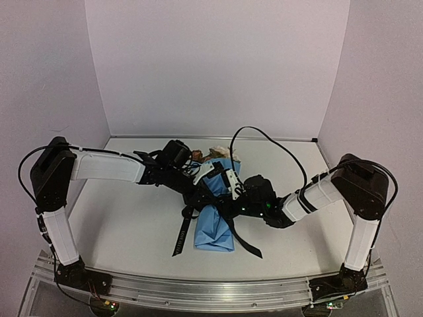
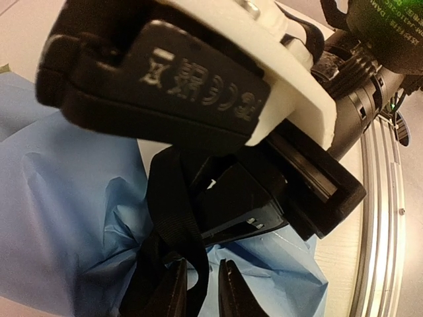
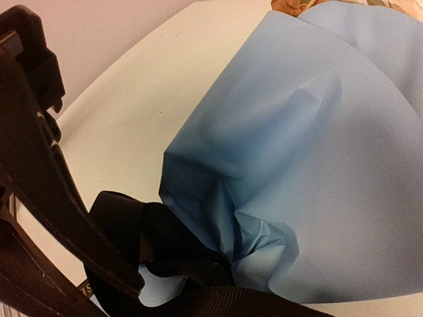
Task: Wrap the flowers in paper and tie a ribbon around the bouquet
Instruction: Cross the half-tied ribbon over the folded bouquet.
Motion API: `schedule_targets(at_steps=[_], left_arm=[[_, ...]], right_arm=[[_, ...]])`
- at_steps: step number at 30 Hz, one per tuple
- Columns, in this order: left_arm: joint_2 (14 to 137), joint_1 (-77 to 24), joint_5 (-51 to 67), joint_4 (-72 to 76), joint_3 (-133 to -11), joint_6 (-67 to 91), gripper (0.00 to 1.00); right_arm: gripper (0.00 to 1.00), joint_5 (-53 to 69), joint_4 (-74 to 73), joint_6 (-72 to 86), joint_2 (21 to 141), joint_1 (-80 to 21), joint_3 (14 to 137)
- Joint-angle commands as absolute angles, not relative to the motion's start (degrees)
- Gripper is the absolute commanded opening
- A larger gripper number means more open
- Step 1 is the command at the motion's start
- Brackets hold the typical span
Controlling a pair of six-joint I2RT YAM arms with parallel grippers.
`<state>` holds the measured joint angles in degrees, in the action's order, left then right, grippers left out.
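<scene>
Now, top view: bouquet (image 1: 215,228) lies on the table (image 1: 119,218), narrow end toward the arm bases. Flowers (image 1: 215,154) poke out of its far, wide end. Ribbon (image 1: 181,236) goes round the bouquet's waist. One tail trails off the bouquet's left side onto the table, the other off its right side by the narrow end. Both arms meet over the waist, so the crossing itself is hidden.

Left wrist view: left gripper (image 2: 203,294) sits low over the bouquet, jaws a little apart w/ blue paper (image 2: 59,218) showing thru the gap. A ribbon loop stands just above the fingertips. Can't tell if any strand touches a pad.

Right wrist view: right gripper (image 3: 99,277) is at the bouquet's pinched waist, jaws apart. It looks open at the ribbon where the strap bunches vs the crumpled paper.

Step in hand, prob.: tying or cinching the ribbon. To do it well:
- Right side should hold tension on its strand so the loop doesn't slacken round the waist.
- Left should re-grip a flat stretch of strap, not paper.
- Pull along the table, away from the bouquet, not upward, or the thin wrap may tear or unroll.
</scene>
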<state>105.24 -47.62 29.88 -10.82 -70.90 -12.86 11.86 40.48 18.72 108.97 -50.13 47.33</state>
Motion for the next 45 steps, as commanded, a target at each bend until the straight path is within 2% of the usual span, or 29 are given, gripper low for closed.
schedule_targets(at_steps=[1, 8, 15, 24, 45], left_arm=[[100.14, -45.82, 31.38, -7.59, -71.62, -11.15, 0.21], [98.95, -42.97, 31.93, -6.93, -72.54, -10.08, 0.25], [107.45, -41.49, 27.16, -16.56, -81.35, -14.19, 0.18], [112.32, -43.7, 25.25, -23.04, -85.72, -18.02, 0.18], [108.37, -45.53, 27.2, -19.57, -79.2, -17.42, 0.25]], right_arm=[[0.0, 10.83, 42.45, 16.48, 109.97, -50.0, 49.04], [0.0, 10.63, 42.47, 16.07, 110.22, -50.02, 49.04], [0.0, 10.55, 42.5, 15.87, 110.39, -50.05, 49.04], [0.0, 10.35, 42.45, 16.04, 110.34, -49.98, 49.49], [0.0, 10.33, 42.43, 16.44, 111.09, -49.97, 50.46]])
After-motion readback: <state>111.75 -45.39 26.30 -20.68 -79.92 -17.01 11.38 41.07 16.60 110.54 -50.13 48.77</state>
